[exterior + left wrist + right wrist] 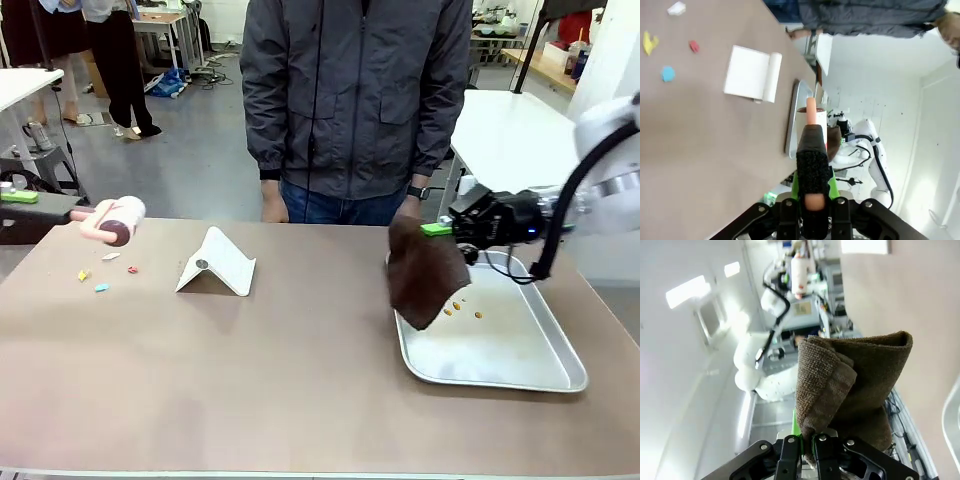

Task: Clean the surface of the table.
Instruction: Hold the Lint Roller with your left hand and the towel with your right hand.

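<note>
Hazards entered as judgement, not as fact.

Found left pincer (72,211) clamped on pink handle of lint roller (118,220), with roller head ahead of fingertips and raised off counter (300,370). Found right pincer (436,230) clamped on brown cloth (425,275). Cloth hanging below it, lower end at rim of silver tray (490,383); contact with rim not determinable. Counter lying beneath both pincers.

Noted coloured scraps (101,287) on counter below left pincer, near roller head. Noted white folded card (215,262) farther ahead of that pincer, between both pincers. Noted orange crumbs (460,308) in tray, beside hanging end of cloth.

- Risk one: scattering scraps over counter edge, through too fast a stroke or too light a contact.
- Risk two: knocking folded card, through too long a sweep from left pincer.
- Risk three: dragging cloth over tray rim, shifting tray or flicking orange crumbs onto counter.
- Risk four: cloth slipping from narrow pinch at its top fold.
- Risk five: brushing person's hand (404,214), close beyond right pincer.

Recommend slow, short strokes with firm downward pressure.
</note>
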